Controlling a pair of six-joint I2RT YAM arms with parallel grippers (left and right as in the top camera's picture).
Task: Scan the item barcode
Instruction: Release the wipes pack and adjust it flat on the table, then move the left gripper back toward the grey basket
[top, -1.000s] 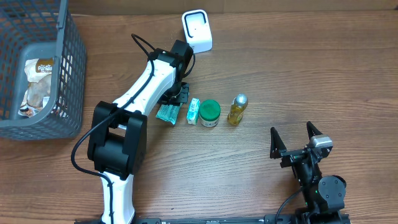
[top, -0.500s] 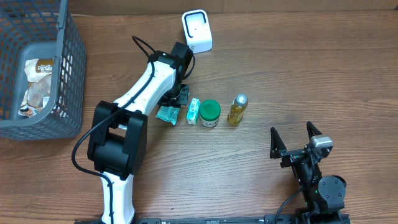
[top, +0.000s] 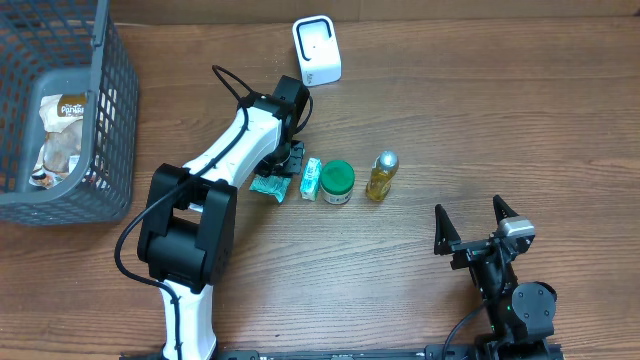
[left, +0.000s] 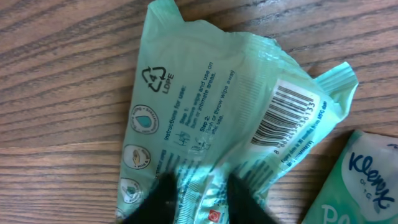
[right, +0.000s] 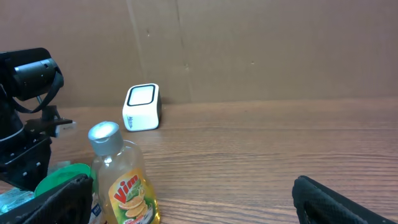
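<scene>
Packet of wipes (left: 211, 106) lies on the counter (left: 62, 56) being released by the opening left tool (left: 202, 199), barcode (left: 289, 115) face-up and clear of its tips, likely so the white scanner (top: 317, 49) beyond the tool can read it; the right tool (top: 472, 222) waits spread empty.

The white-and-black left arm (top: 235, 140) stretches forward, its black left gripper (left: 202, 196) opening to release a mint-green plastic packet (left: 211, 106). The black right gripper (top: 478, 222) hovers near its base, fingers spread wide.
</scene>
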